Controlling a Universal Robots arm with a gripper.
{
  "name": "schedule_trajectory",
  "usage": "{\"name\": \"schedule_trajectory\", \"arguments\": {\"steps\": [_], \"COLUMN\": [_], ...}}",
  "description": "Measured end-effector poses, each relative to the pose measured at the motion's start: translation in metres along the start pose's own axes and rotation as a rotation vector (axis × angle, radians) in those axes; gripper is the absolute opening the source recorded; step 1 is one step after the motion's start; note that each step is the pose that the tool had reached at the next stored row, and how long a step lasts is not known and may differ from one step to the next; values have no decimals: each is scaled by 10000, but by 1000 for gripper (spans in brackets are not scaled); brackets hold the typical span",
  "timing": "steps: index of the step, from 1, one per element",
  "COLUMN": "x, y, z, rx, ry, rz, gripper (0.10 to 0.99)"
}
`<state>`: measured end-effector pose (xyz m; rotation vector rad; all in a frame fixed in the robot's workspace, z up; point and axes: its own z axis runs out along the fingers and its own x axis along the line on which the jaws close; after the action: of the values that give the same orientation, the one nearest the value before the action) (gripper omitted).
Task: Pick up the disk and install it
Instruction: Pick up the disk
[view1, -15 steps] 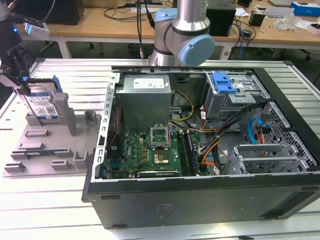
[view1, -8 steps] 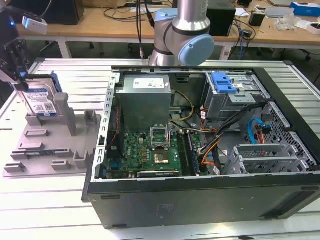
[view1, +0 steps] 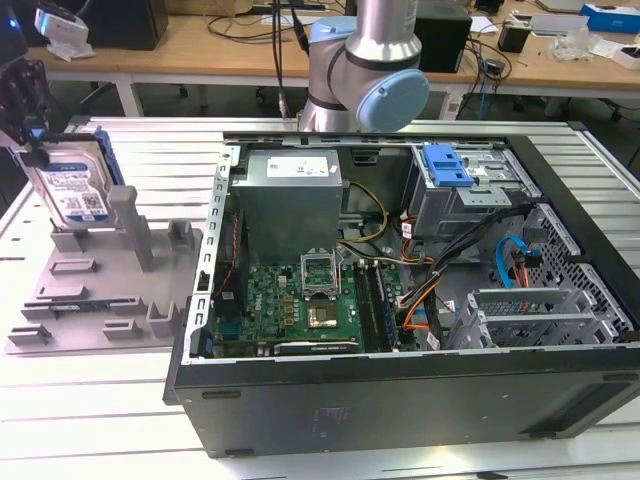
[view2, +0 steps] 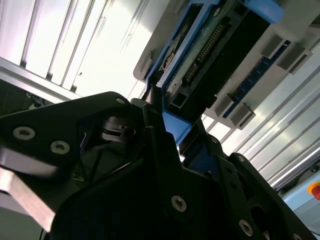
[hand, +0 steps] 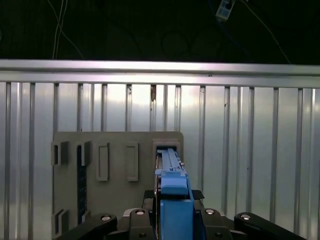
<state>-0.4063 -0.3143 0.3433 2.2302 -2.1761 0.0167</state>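
The disk (view1: 72, 190), silver with a white-and-blue label and a blue carrier frame, stands on edge in a slot of the grey fixture (view1: 100, 275) at the exterior view's left. My gripper (view1: 36, 150) comes down on its top edge from above. In the first wrist view the black fingers (hand: 136, 216) sit tight on both sides of the blue frame (hand: 173, 197), so the gripper (hand: 172, 217) is shut on it. The second wrist view shows the disk's dark underside (view2: 220, 50) running away from the gripper (view2: 165, 125). I cannot tell whether its lower edge still rests in the slot.
An open computer case (view1: 400, 380) lies on the slatted metal table (view1: 90, 420), right of the fixture. Inside are a motherboard (view1: 300, 300), a power supply (view1: 290, 195), cables and a drive bay with a blue latch (view1: 447, 165). The arm's base (view1: 365, 60) stands behind the case.
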Motion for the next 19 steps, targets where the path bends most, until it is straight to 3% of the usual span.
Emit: {"name": "schedule_trajectory", "arguments": {"steps": [4,10,19], "x": [5,10,19], "y": [2,4,7], "z": [-199,-376,-727], "rx": [0,-1,0], "ry": [1,0,0], "rz": [0,0,0], "gripper": [369,369,369]}}
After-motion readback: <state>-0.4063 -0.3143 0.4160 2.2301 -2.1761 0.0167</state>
